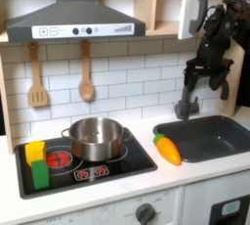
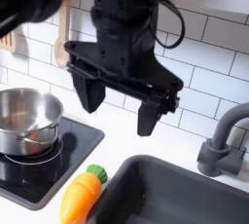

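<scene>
My end effector (image 2: 119,103) hangs in the air above the table (image 2: 117,135), fingers wide apart w/ nothing between them. In the second exterior view its two black fingers (image 2: 148,117) point down, over the bare strip between the stove (image 2: 44,174) and the sink (image 2: 175,194). In the first exterior view the end effector (image 1: 202,84) is at the first exterior view's right, high over the sink (image 1: 210,136), approx. in front of the faucet (image 1: 186,104).

The nearest thing is the toy carrot (image 2: 83,195) (orange, green top), lying on the table just beside the sink's edge, below me and not touching me; in the first exterior view the carrot (image 1: 168,150) lies between stove and sink.

The steel pot (image 1: 96,137) stands on the stove (image 1: 83,160), well apart from me. At the stove's left corner are a yellow block (image 1: 35,152) and a green block (image 1: 40,173), touching each other. A spatula (image 1: 37,77) and a wooden spoon (image 1: 86,72) hang on the tiled wall.
</scene>
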`<state>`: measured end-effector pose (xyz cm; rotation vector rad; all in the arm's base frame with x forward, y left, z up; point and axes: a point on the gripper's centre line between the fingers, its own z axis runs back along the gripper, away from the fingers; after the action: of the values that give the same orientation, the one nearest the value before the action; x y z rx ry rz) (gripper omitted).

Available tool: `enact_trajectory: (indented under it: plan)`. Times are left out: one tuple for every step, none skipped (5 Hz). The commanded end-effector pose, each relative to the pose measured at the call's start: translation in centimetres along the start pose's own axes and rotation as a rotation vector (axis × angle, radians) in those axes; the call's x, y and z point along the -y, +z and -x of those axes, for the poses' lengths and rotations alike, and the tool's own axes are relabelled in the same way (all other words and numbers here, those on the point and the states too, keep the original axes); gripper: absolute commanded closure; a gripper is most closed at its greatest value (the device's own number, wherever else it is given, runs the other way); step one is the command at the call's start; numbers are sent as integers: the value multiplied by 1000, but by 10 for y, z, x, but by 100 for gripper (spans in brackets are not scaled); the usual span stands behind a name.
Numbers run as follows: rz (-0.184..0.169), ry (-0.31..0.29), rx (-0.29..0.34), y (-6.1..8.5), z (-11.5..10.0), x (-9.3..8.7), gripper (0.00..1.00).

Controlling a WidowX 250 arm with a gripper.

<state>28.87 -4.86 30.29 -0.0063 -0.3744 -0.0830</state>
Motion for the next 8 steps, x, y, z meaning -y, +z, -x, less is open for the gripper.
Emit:
enact_trajectory:
  plan:
    - [5,4,23,2,-17,1,0]
    - [5,8,33,1,-28,0,0]
    - [15,6,39,0,-38,3,0]
    - [18,10,40,-3,-48,4,0]
    - [17,31,45,-4,-57,-3,0]
    - [20,36,45,-7,-63,-2,0]
    - [18,53,49,-9,-72,-6,0]
    - [19,62,59,-9,-79,-8,0]
